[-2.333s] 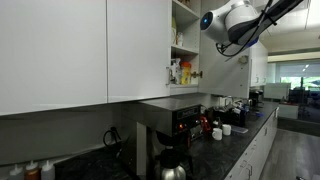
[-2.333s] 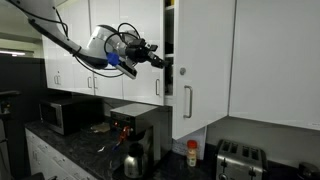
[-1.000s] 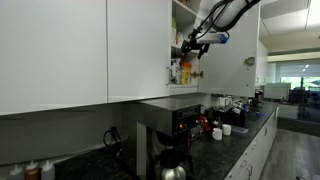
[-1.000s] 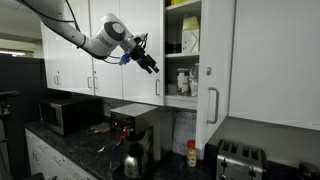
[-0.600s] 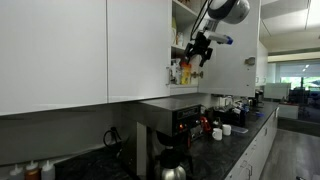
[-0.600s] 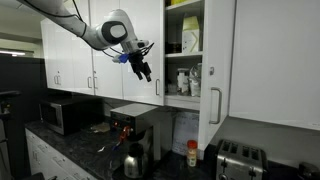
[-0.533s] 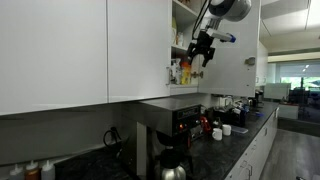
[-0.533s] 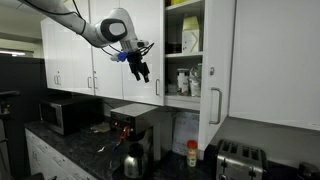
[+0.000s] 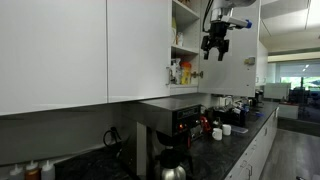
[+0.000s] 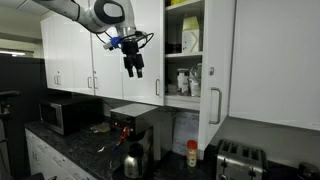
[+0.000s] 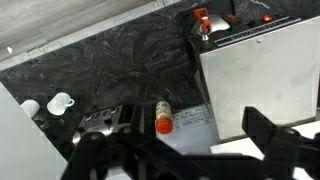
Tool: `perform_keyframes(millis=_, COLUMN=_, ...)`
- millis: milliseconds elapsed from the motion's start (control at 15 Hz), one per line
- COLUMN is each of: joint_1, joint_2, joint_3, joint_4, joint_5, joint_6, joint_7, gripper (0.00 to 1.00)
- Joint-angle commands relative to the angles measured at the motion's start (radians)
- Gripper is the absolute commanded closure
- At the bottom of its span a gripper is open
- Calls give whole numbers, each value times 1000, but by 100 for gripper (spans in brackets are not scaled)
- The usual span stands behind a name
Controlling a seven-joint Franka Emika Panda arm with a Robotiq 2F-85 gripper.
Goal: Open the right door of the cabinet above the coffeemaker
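Observation:
The cabinet above the coffeemaker (image 10: 135, 130) stands open, with bottles and boxes on its shelves (image 10: 183, 50). Its right door (image 10: 220, 60) is swung out, and its handle (image 10: 213, 105) shows at the edge. In an exterior view the same open door (image 9: 140, 50) and the shelves (image 9: 183, 60) show. My gripper (image 10: 133, 70) hangs in the air to the side of the opening, pointing down, open and empty, clear of the door; it also shows in an exterior view (image 9: 215, 52). In the wrist view my open gripper (image 11: 185, 160) looks down on the coffeemaker's top (image 11: 260, 70).
A microwave (image 10: 62, 115) and a toaster (image 10: 240, 160) stand on the dark counter. An orange-capped bottle (image 11: 163, 117) stands next to the coffeemaker, and white mugs (image 11: 60, 102) sit further along. Closed white cabinets (image 10: 70, 50) flank the open one.
My gripper has drawn back from the cabinet opening, come down a little and turned to point straight down. The door stays swung open.

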Motion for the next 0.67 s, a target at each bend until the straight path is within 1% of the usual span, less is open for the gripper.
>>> perform_keyframes(millis=0, joint_1=-46, joint_2=-4, joint_3=35, joint_4=6, joint_5=12, joint_6=-15, joint_7=-17, gripper=0)
perform_keyframes(millis=600, joint_1=-53, joint_2=-9, joint_3=47, joint_4=6, joint_5=11, joint_6=-17, joint_7=-16, gripper=0)
